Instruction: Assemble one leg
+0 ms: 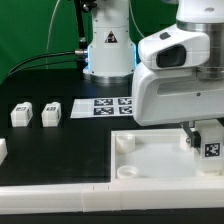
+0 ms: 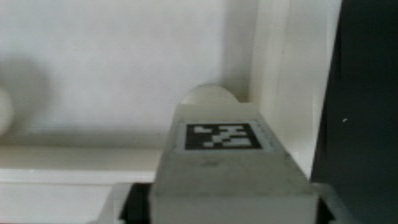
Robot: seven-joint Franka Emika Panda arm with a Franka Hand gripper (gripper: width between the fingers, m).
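My gripper (image 1: pixel 205 133) is shut on a leg (image 1: pixel 210 152), a white post with a black-and-white tag. It holds the leg upright over the corner of the big white square panel (image 1: pixel 150 165) at the exterior view's right. In the wrist view the leg (image 2: pixel 222 140) fills the space between the fingers of my gripper (image 2: pixel 222 205), and its far end sits close to the panel's edge (image 2: pixel 267 60). I cannot tell whether the leg touches the panel. Two more legs (image 1: pixel 20 115) (image 1: pixel 51 113) lie on the black table at the exterior view's left.
The marker board (image 1: pixel 105 105) lies behind the panel near the robot base (image 1: pixel 108 50). A white part (image 1: pixel 3 150) shows at the exterior view's left edge. A white rail (image 1: pixel 60 195) runs along the table's front. Part of a round socket (image 2: pixel 7 105) shows on the panel.
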